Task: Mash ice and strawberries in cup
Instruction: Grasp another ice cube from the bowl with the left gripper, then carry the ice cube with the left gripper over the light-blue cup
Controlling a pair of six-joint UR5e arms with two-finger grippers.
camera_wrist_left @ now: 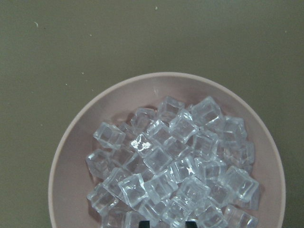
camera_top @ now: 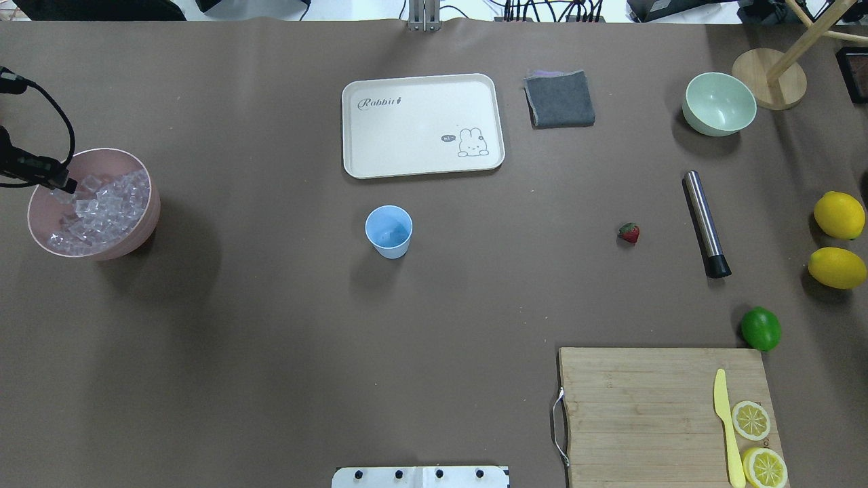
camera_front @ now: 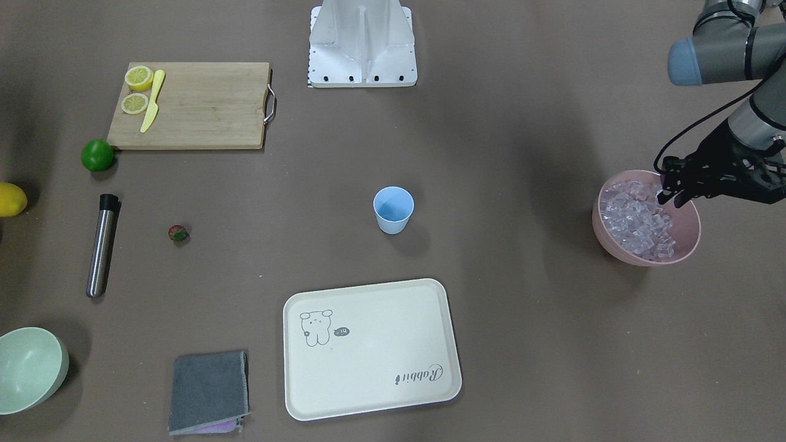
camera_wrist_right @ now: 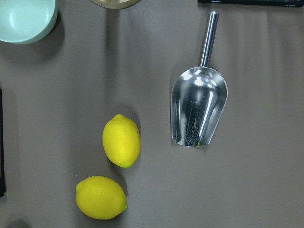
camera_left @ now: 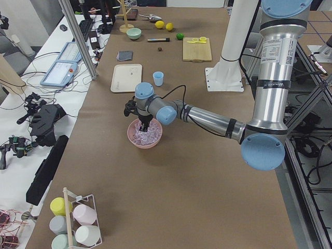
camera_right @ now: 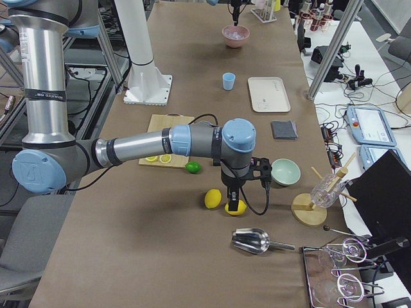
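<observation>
The light-blue cup [camera_front: 393, 210] stands upright mid-table, also in the overhead view [camera_top: 388, 232]. The red strawberry [camera_front: 178, 233] lies on the table far from it, near the steel muddler [camera_front: 102, 245]. The ice [camera_wrist_left: 166, 161] fills the pink bowl [camera_front: 605, 236] at the table's left end. My left gripper [camera_front: 666, 197] is above that bowl; in the left wrist view it [camera_wrist_left: 171, 223] has its tips one cube apart, closed on an ice cube. My right gripper [camera_right: 232, 204] hangs over two lemons [camera_wrist_right: 121, 140]; I cannot tell whether it is open or closed.
A cream tray [camera_front: 368, 347] and grey cloth [camera_front: 209, 391] lie beyond the cup. A cutting board [camera_front: 202, 104] holds lemon halves and a yellow knife. A lime [camera_front: 97, 155], pale green bowl [camera_front: 27, 368] and steel scoop [camera_wrist_right: 197, 109] are on the right side.
</observation>
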